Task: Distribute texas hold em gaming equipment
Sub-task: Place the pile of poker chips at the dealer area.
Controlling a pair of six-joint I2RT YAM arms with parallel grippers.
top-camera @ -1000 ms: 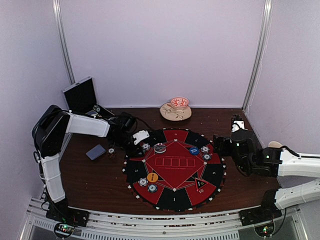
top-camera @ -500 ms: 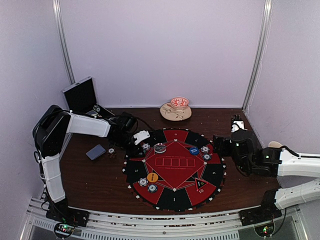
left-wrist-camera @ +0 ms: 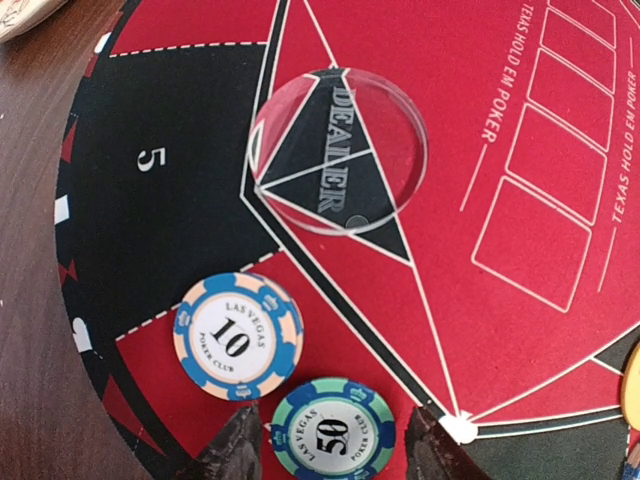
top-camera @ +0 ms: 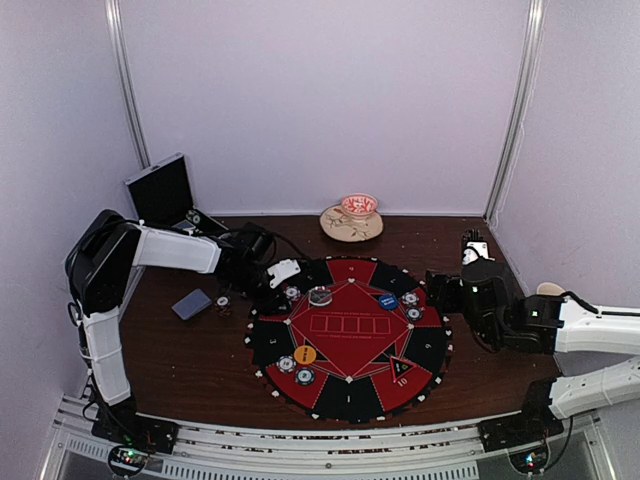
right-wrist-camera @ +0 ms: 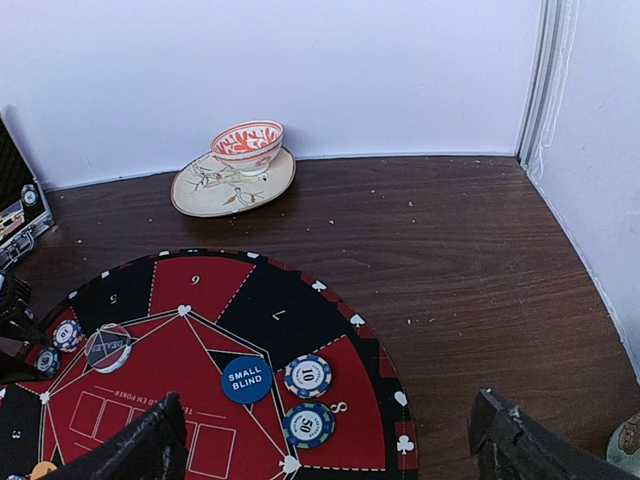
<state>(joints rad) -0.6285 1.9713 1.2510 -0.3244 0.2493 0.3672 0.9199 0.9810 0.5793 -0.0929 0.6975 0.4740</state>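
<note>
a: what are the left fingers (left-wrist-camera: 235, 455) doing?
b: they are standing slightly parted, one dark tip on each side of a green-edged 50 chip (left-wrist-camera: 330, 425). the left gripper (left-wrist-camera: 335, 452) is not pinching it. the chip is lying flat on the mat (left-wrist-camera: 520, 330), and a sliver of gap is showing at the right tip.
a: what is lying beside it?
b: a blue-edged 10 chip (left-wrist-camera: 238, 337) is lying just beside it. both are sitting in a red wedge near the mat's far-left rim, next to the black wedge marked 5. the clear dealer button (left-wrist-camera: 337, 150) is sitting further in, over a corner of the red centre.
a: and the right gripper (right-wrist-camera: 328, 425)?
b: its fingers (right-wrist-camera: 150, 445) are spreading wide and holding nothing, near the mat's right rim. ahead of them a blue small blind disc (right-wrist-camera: 246, 379) is lying by a second 10 chip (right-wrist-camera: 308, 376) and a second 50 chip (right-wrist-camera: 308, 424).
a: anything elsewhere?
b: an orange disc (top-camera: 305, 354) and two more chips (top-camera: 286, 364) are lying at the mat's near-left edge. the grey-blue cards (top-camera: 191, 304) are resting on the table (top-camera: 200, 370), left of the mat.
a: what is changing from a second ago?
b: the left fingers are easing apart from a tighter close. in the top view neither arm is visibly shifting, and the chips are lying where they were.
</note>
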